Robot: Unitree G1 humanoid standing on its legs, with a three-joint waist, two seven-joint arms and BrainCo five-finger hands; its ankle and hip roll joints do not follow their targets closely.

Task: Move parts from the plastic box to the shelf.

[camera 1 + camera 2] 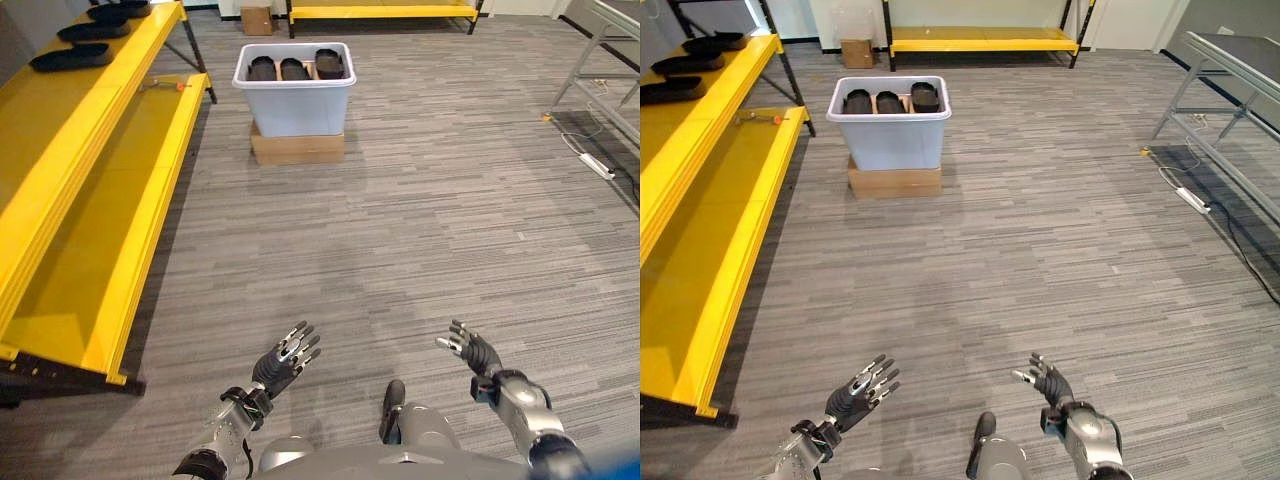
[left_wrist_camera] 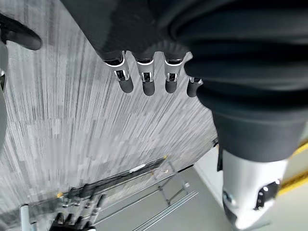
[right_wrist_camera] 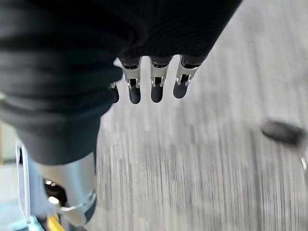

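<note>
A: Left eye view first. Where are the parts?

B: In the box (image 1: 295,85), far ahead on the floor. It sits on a flat carton (image 1: 297,147). The dark parts (image 1: 296,68) stand side by side inside it.

A: And the hands?

B: Both are low and close to the robot. The left hand (image 1: 286,360) has its fingers spread out and holds nothing. The right hand (image 1: 471,350) is loose and open too — nothing in it.

A: Which way is the box from the hands?

B: Straight ahead and a bit to the left. It is well apart from both hands, with bare floor (image 1: 400,230) in between. I think the robot has to walk up to it first.

A: Which hand is nearer?

B: The left one, I think, because the box lines up more with that side. But both are too far to reach.

A: And the shelf?

B: The yellow shelf (image 1: 95,200) runs along the robot's left, from near the robot all the way up past the box. Some dark trays (image 1: 75,57) already lie on its top level. So from the box, the shelf is just off to the left — a short turn, I guess.

A: How does the row of parts run?

B: Across, from left to right, along the box's long side.
</note>
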